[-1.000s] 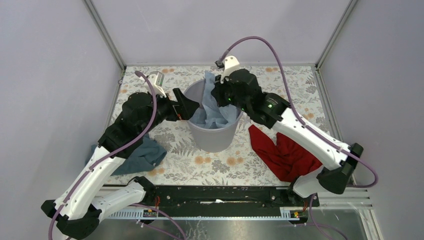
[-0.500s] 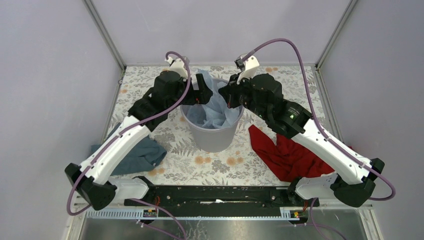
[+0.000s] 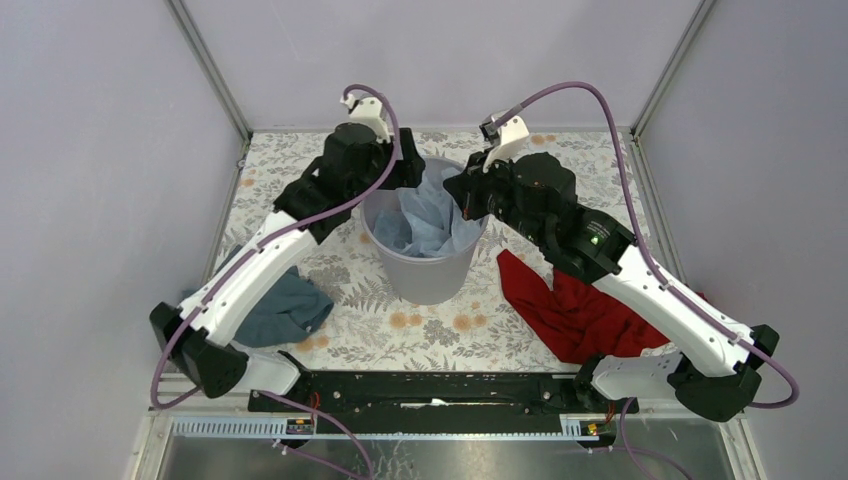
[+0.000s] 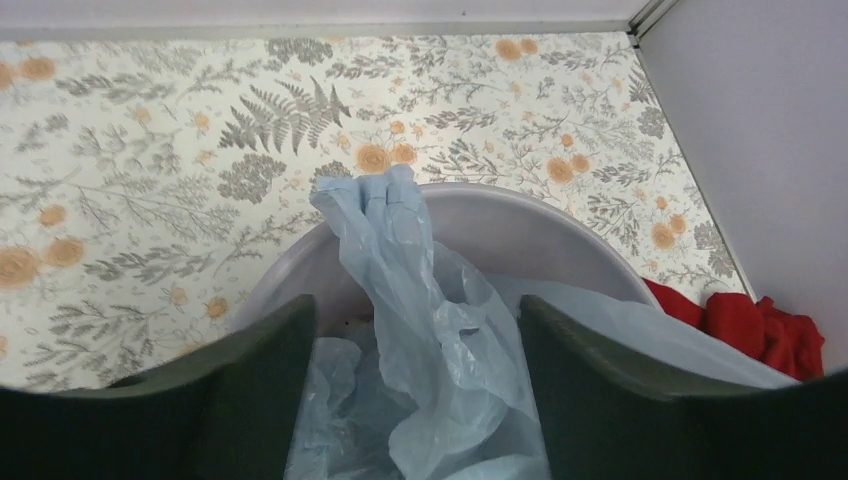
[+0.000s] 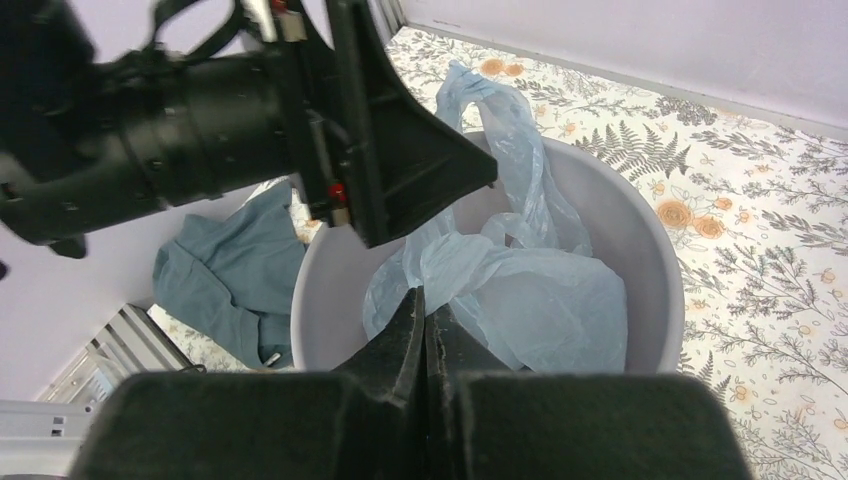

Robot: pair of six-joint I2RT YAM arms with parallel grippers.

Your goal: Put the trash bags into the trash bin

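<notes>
Trash bag (image 4: 400, 240) likely light, soft, slippery: grip raised peak above trash bin (image 4: 560, 235). Left pincer (image 4: 415, 312) open astride it; right pincer (image 5: 424, 303) closed, hold unclear

The pale-blue trash bag (image 3: 430, 212) lies bunched inside the grey trash bin (image 3: 425, 280).

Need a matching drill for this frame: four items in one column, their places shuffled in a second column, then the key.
Things:
1. trash bag
2. trash bin
3. teal cloth
4. red cloth

Places:
A. standing upright, mid-table
B. crumpled on the table, right of the bin
C. inside the bin, one strip poking above the rim
D. crumpled on the table, left of the bin

Pairs: 1-C, 2-A, 3-D, 4-B
</notes>
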